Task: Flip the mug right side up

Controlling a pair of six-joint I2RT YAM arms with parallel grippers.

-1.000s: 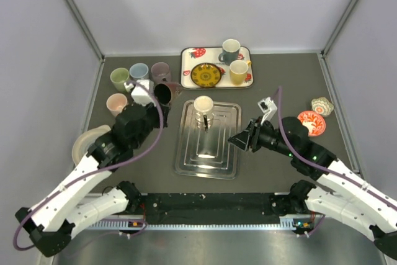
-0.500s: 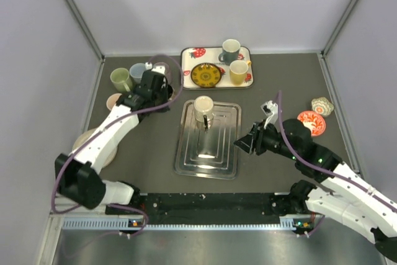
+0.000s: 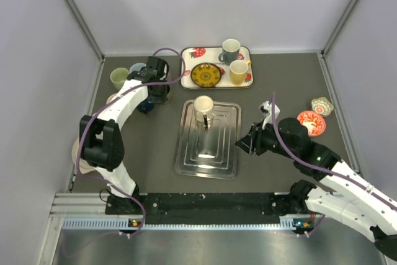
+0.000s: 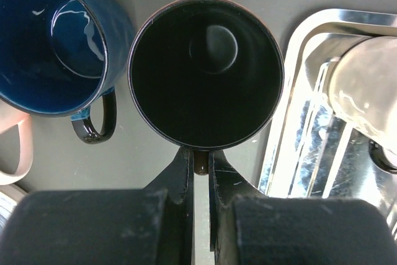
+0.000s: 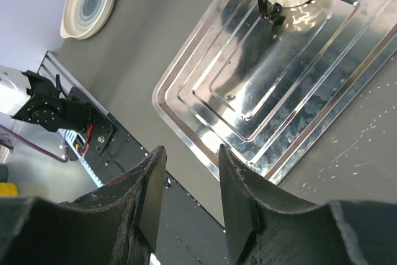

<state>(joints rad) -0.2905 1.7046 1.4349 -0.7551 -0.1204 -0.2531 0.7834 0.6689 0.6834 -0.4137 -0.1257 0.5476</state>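
The dark mug (image 4: 206,82) is held mouth-up above the tabletop in the far-left part, just beside the steel tray (image 4: 322,20). L gripper (image 4: 200,163) has its jaws pinched together on the mug's handle. In the top view the arm covers it, so the exact spot is unclear.

Next to it:
- 1 blue mug (image 4: 56,41), not touching it
- 1 pink cup (image 4: 11,153)

Elsewhere:
- 1 cream mug (image 3: 203,107) on the steel tray
- Printed tray (image 3: 187,69) at the far edge w/ 2 mugs and 1 plate
- 1 green mug (image 3: 119,79) near the far-left corner
- 1 red bowl (image 3: 310,122) by the right edge

R gripper (image 5: 192,166) has its jaws apart, holding nothing, at the steel tray's right edge.
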